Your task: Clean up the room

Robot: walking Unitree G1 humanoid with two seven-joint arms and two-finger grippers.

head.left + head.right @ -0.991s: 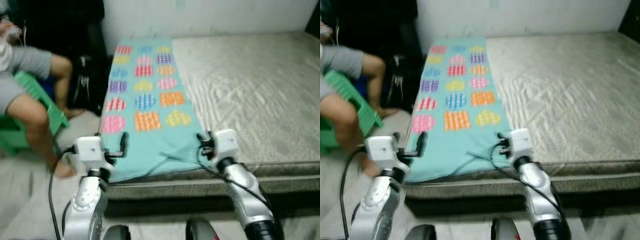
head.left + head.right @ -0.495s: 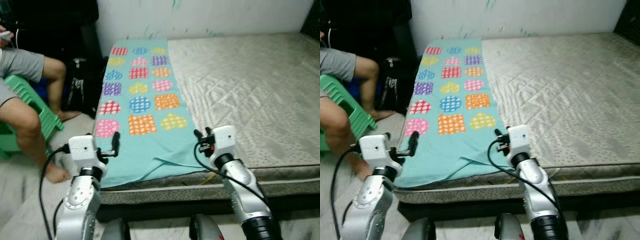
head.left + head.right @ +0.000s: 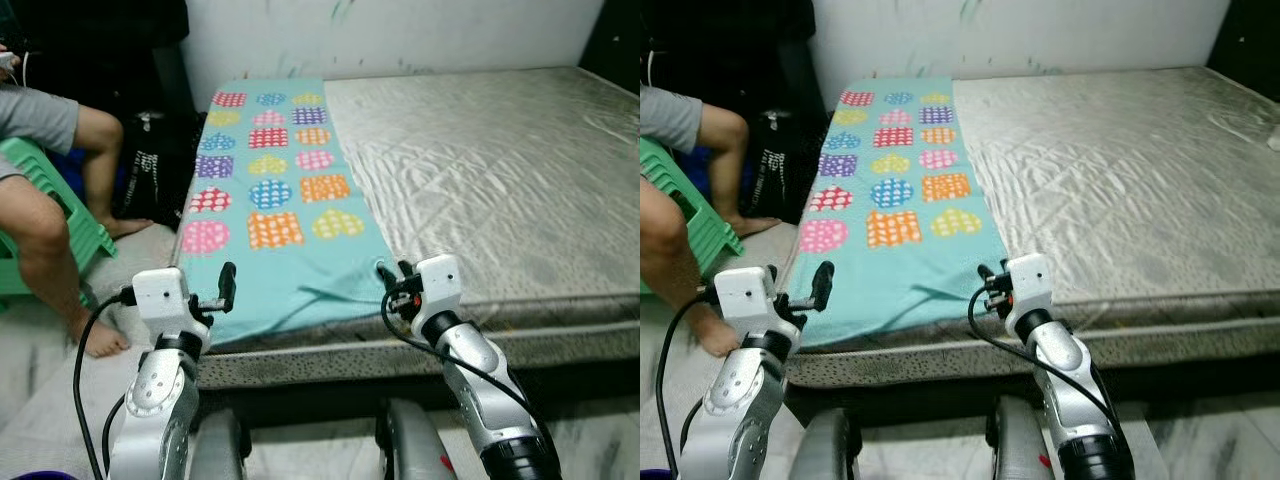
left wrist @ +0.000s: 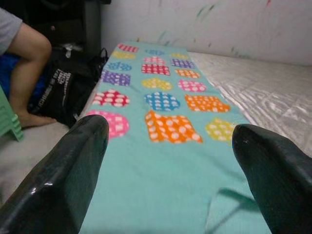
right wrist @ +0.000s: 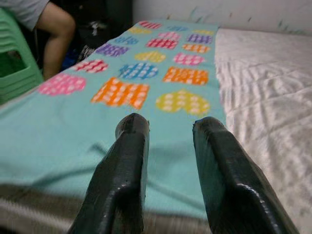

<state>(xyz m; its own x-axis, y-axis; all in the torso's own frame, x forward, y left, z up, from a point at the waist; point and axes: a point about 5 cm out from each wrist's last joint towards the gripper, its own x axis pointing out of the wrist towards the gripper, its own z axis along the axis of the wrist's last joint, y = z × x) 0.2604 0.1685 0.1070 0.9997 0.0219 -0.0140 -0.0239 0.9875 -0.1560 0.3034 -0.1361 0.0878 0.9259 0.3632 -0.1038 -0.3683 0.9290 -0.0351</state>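
A teal blanket (image 3: 270, 190) printed with coloured dotted hearts and squares lies flat along the left strip of the bed (image 3: 500, 170). Its near edge hangs a little over the mattress side, with a small fold (image 3: 325, 298) near the front. My left gripper (image 3: 226, 282) hovers at the blanket's front left corner. In the left wrist view the left gripper (image 4: 170, 131) is open wide with nothing between its fingers. My right gripper (image 3: 392, 272) is at the front right corner. The right gripper (image 5: 170, 123) points along the blanket, its fingers a little apart and empty.
A person (image 3: 40, 210) sits on a green plastic stool (image 3: 75, 215) to the left of the bed, one bare foot on the floor. A black bag (image 3: 150, 165) leans between the stool and the bed. The rest of the mattress is bare quilted grey fabric.
The whole picture has shifted and sharpened, so the camera moved. Both grippers stay by the blanket's front edge, and neither has taken hold of anything.
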